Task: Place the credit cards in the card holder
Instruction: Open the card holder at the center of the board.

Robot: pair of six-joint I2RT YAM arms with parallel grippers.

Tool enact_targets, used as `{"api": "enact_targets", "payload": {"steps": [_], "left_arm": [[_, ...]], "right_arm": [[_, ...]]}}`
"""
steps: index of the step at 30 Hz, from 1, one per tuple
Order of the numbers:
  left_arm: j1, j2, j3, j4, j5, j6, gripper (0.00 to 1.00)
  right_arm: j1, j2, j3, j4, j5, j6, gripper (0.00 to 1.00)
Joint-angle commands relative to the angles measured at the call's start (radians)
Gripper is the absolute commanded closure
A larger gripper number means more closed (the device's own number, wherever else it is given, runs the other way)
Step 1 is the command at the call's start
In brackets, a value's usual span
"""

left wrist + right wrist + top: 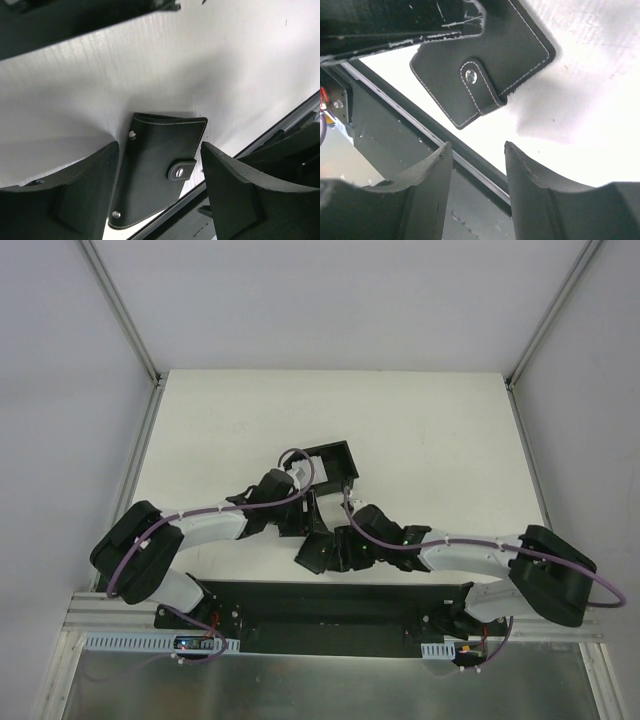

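Observation:
The card holder [155, 170] is a small black wallet with pale stitching. It lies closed on the white table with its tab snapped, close to the front edge. My left gripper [160, 146] hangs open just above it, one finger on either side and neither touching it. My right gripper [477, 145] is open and empty a little to the right of the wallet [495, 55], over the table's front rim. In the top view both grippers [300, 528] [338, 548] meet at the front centre and cover most of the wallet. The credit cards are in the black open-topped box.
A larger black open-topped box [335, 462] stands just behind the left gripper. The table's front edge and a black mounting plate [330, 605] run right beside the wallet. White walls and metal frame posts close in the table at the left, right and back.

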Motion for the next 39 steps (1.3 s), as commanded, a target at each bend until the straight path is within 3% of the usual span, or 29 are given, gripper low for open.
{"api": "enact_targets", "payload": {"steps": [1, 5, 15, 18, 27, 33, 39], "left_arm": [[-0.007, -0.075, 0.0, -0.158, -0.062, 0.101, 0.32], [-0.007, -0.117, -0.027, -0.244, -0.06, 0.118, 0.3], [0.0, -0.137, -0.115, -0.209, 0.046, 0.136, 0.34], [0.022, -0.132, -0.144, -0.178, 0.075, 0.124, 0.39], [0.219, -0.12, -0.317, 0.141, 0.365, 0.075, 0.45], [0.22, -0.027, -0.282, 0.178, 0.427, 0.092, 0.48], [0.22, -0.017, -0.287, 0.207, 0.422, 0.076, 0.58]], "right_arm": [[-0.005, -0.154, -0.03, -0.069, 0.081, -0.012, 0.5], [-0.028, -0.164, -0.011, -0.077, 0.057, -0.013, 0.5], [-0.037, 0.002, 0.013, 0.076, 0.024, 0.132, 0.55], [-0.047, 0.031, 0.005, 0.095, 0.029, 0.163, 0.56], [-0.06, 0.108, -0.007, 0.098, 0.031, 0.214, 0.61], [-0.061, 0.149, 0.005, 0.098, 0.012, 0.217, 0.63], [-0.061, 0.163, 0.01, 0.096, 0.004, 0.219, 0.65]]}}
